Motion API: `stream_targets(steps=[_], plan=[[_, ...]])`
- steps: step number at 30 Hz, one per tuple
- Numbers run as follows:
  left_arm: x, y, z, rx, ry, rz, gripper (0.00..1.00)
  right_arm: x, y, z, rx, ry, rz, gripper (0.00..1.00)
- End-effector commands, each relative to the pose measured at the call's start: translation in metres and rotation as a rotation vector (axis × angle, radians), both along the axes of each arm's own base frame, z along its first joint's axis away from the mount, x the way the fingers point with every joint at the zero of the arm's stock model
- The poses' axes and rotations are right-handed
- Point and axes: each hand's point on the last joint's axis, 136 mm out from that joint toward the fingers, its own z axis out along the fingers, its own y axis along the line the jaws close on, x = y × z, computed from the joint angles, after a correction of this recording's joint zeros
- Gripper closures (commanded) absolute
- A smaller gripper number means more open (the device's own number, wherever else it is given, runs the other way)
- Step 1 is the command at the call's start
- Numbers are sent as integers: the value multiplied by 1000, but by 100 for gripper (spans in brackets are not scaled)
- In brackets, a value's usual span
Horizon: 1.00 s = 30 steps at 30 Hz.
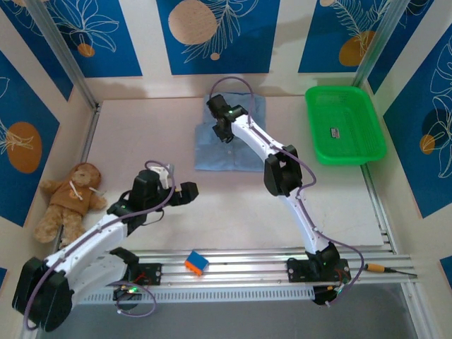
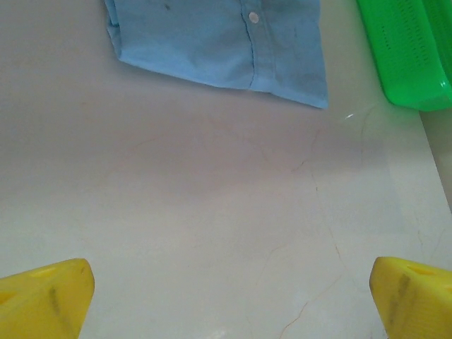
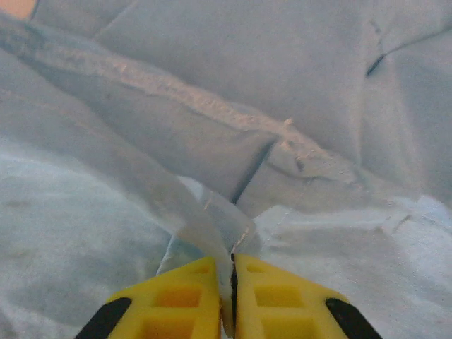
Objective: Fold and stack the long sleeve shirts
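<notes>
Shirt first: the light blue shirt (image 1: 212, 154) lies flat on the far middle of the table (image 1: 141, 134), folded into a neat block shape. The right arm reaches out over it, and the right claw (image 1: 224, 131) sits right down on the cloth. Up close, its two yellow fingers (image 3: 282, 296) are pressed together, with a thin fold of the shirt (image 3: 212, 85) pinched between them. The cloth around the pinch is bunched and creased.

The left claw (image 1: 185, 192) hangs over bare table, nearer to us and well apart from the shirt. Its yellow fingers (image 2: 42, 296) stand wide apart and nothing is between them. From that claw's own view, the near edge of the shirt (image 2: 212, 42) shows at the top, with one small white button (image 2: 253, 16) on it.

A green basket (image 1: 316, 123) sits to the right of the shirt, near it but not touching. A brown teddy bear (image 1: 70, 198) lies at the left edge of the table. A small orange and blue block (image 1: 197, 263) rests on the metal rail (image 1: 240, 256) between the two arm bases.
</notes>
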Motion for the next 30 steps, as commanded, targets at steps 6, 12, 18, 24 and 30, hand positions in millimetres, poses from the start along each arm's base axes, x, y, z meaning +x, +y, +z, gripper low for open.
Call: stream_targets(steps=[6,12,18,24,30], plan=[[44,-28,-5,-60,62,83,0,1,-46,26,82,8,-174,58],[75,-43,-19,-42,124,115,1,-32,-90,35,200,59,-289,52],[100,-52,-40,-9,168,138,7,-56,-121,2,408,189,-393,52],[117,-58,-48,10,165,146,10,-47,-122,-1,651,236,-393,52],[122,-58,-57,29,174,151,11,-35,-113,-8,746,278,-378,51]])
